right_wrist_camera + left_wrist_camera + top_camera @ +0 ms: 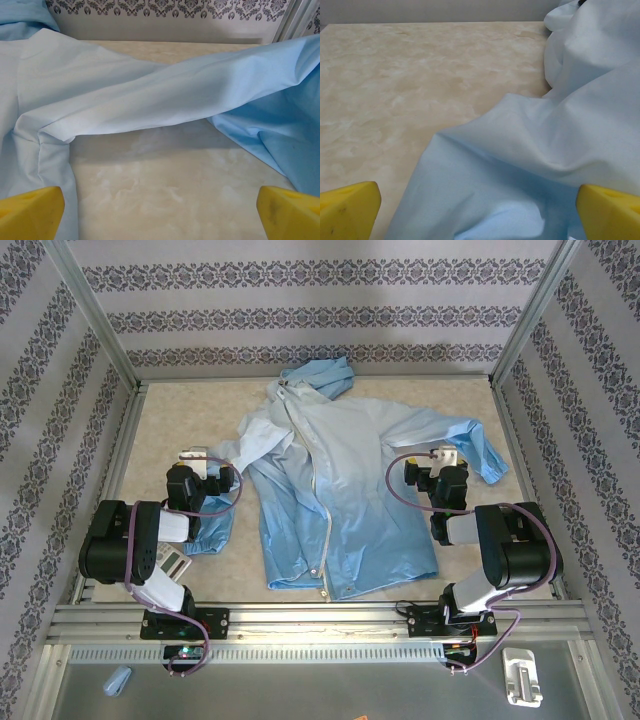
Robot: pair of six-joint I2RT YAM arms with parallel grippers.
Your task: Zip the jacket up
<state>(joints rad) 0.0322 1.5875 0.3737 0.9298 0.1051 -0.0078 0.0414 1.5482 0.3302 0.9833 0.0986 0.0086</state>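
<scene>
The light-blue hooded jacket (350, 490) lies spread front-up on the table, hood at the far side, hem toward me. Its pale zipper (318, 500) runs from collar to hem; how far it is joined I cannot tell. My left gripper (205, 468) is open over the jacket's right sleeve (520, 165), its yellow fingertips (347, 210) wide apart with loose fabric lying between them. At the other sleeve, my right gripper (437, 465) is open over bare table (165, 190). The sleeve (165, 95) stretches across just beyond its yellow fingertips (290, 212).
Patterned walls and metal frame posts (90, 310) enclose the beige tabletop (180, 410). A small blue scrap (118, 680) and a white object (522, 677) lie on the grey ledge in front of the arm bases.
</scene>
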